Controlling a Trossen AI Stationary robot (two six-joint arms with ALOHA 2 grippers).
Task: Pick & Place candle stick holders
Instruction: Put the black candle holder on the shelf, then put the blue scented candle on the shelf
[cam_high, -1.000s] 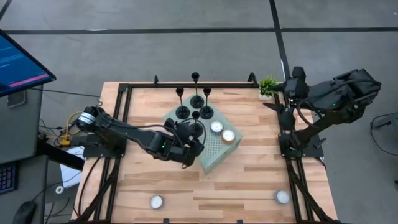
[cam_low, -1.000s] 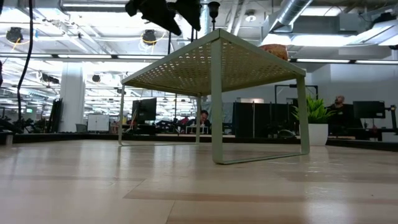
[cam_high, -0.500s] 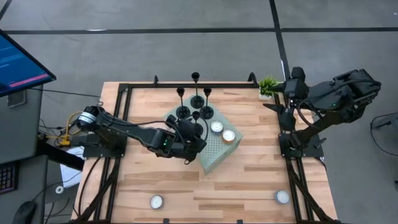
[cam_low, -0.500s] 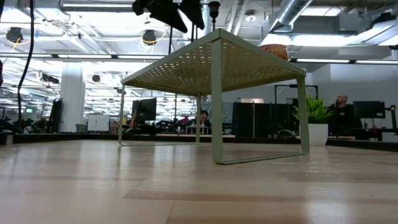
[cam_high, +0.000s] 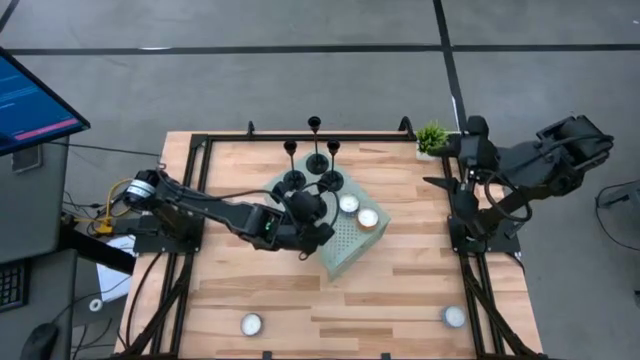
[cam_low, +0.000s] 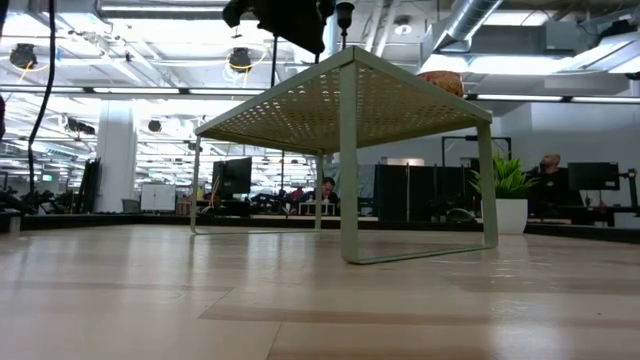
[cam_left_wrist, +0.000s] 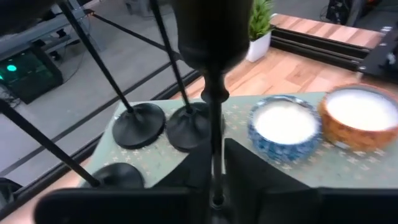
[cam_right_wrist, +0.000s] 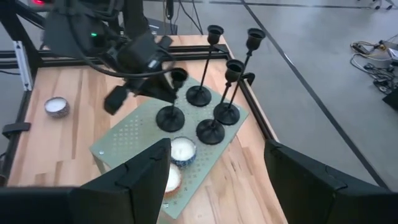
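Observation:
Four black candle stick holders stand on a pale green perforated stand (cam_high: 345, 250) at the table's middle. Three of them rest on their disc bases toward the far side (cam_high: 294, 180) (cam_high: 331, 181) (cam_high: 316, 163). The nearest holder (cam_right_wrist: 171, 112) stands among them, and my left gripper (cam_left_wrist: 215, 186) is shut on its stem; seen from above, the gripper (cam_high: 314, 212) covers it. My right gripper (cam_right_wrist: 217, 180) hangs open high over the table's far right part (cam_high: 468, 140) and touches nothing. My left gripper pinches the nearest holder's thin stem (cam_left_wrist: 215, 134) between its two fingers (cam_left_wrist: 193, 168), some way below the top cup (cam_left_wrist: 214, 37). The fingers come nearly level from the table's left and lie across the stem. The holder stands upright, its disc base (cam_right_wrist: 170, 118) on the stand.
Two tealight candles (cam_high: 348, 204) (cam_high: 368, 218) sit on the stand right of the holders. Two more lie on the table near the front edge (cam_high: 251, 323) (cam_high: 455, 316). A small green plant (cam_high: 432, 137) stands at the far right. A black frame (cam_high: 205, 200) borders the table.
My left gripper has swung a little toward the far right, in to the nearest holder, and has shut on its stem. The holder stays upright on the stand.

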